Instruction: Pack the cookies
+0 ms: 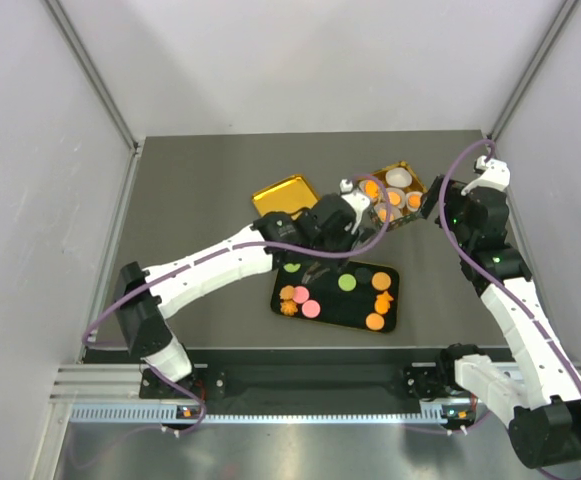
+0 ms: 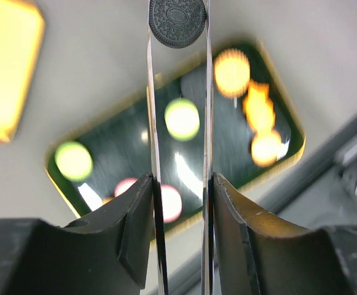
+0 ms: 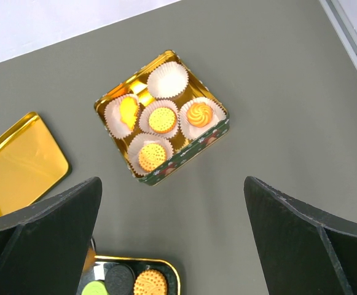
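My left gripper (image 2: 181, 178) is shut on a pair of thin metal tongs (image 2: 154, 123), whose tips pinch a dark round sandwich cookie (image 2: 177, 23) in the air. In the top view this gripper (image 1: 360, 208) hovers between the black tray (image 1: 288, 273) and the green-sided tin (image 3: 184, 161). The tin holds white paper cups: one cup (image 3: 168, 78) is empty, the others carry orange cookies (image 3: 161, 120). On the black tray lie several green, pink and orange cookies (image 1: 347, 283). My right gripper (image 3: 172, 180) hangs open above bare table just to the right of the tin, with nothing between its fingers.
A gold lid (image 1: 285, 197) lies on the table left of the tin, also seen from the right wrist as a gold lid (image 3: 21, 163). The tray's far right corner (image 3: 178, 273) holds a green, a black and an orange cookie. White walls enclose the table.
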You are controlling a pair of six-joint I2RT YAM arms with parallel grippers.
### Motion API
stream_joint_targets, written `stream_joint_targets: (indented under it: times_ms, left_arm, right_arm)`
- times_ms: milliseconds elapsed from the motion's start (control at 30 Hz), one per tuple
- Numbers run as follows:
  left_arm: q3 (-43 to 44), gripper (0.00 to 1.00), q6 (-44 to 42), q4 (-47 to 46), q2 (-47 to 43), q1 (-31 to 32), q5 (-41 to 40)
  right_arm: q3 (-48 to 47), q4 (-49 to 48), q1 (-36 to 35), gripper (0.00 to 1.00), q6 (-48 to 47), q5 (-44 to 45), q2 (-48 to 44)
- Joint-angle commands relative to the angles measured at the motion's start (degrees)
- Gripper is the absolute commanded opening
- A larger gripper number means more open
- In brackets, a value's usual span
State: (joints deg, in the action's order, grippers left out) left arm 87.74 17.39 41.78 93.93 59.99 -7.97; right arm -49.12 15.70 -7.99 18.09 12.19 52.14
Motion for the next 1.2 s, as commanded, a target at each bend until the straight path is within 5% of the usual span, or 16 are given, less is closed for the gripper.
stream_joint_targets:
  times_ms: [0,500,767,1167]
  left_arm:
    - [5.9,0.41,-1.9,-8.6,1.8,-2.3,-1.5]
    - [17.6,0.41,-4.0,-19.9,15.8,-10.6,1.7]
    - [17.8,0.41,-6.2,-24.1,19.1,-10.8,2.4]
    - [24.0,0.42,-10.7,-28.1,27.4,-10.9,2.7]
  right_arm:
    - [-0.5,-1.6,0.8,1.0,0.5,0.4,-0.7]
    - [-0.3,-3.1,0.9,1.0,3.4,-0.2,-0.1]
    - [0.8,-2.3,0.8,1.0,7.5,-9.9,-1.0]
    - [1.7,1.0,0.8,1.0,8.0,-10.6,-2.9]
